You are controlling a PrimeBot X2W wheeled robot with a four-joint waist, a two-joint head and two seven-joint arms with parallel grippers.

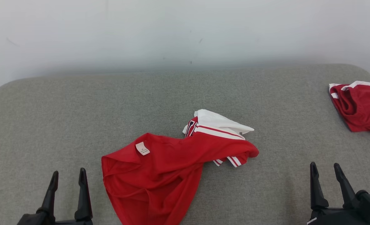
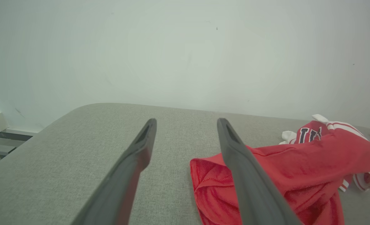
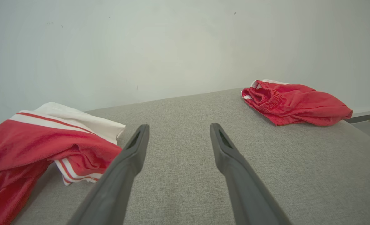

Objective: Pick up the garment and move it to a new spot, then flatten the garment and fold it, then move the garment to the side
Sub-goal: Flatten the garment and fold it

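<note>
**Ana:** Two grippers sat low in the head view. The left gripper (image 1: 68, 171) was at seven o'clock and the right gripper (image 1: 324, 164) at five o'clock, all fingers pointing toward twelve.

**Ben:** And the pincers?

**Ana:** Both were spread wide, with nothing between the fingers on either side.

**Ben:** Where was the garment?

**Ana:** The red garment (image 1: 160, 168) lay crumpled on the grey padded surface (image 1: 63, 109), just below centre, and ran off the frame at six o'clock. Its red-and-white striped trim (image 1: 217, 132) was bunched at its one o'clock end. A small pale label (image 1: 142, 148) showed toward its ten o'clock side.

**Ben:** How near was the left gripper?

**Ana:** Just beside it, at the garment's eight o'clock, with a strip of grey between them from the head. In the left wrist view one dark finger crossed in front of the red cloth. Whether it touched, I could not tell.

**Ben:** Anything else on there?

**Ana:** Yes, a second red garment (image 1: 359, 107) with white trim was bunched at three o'clock by the surface's rounded corner, well apart from the first. The pale wall (image 1: 172, 31) stood at twelve.
</note>
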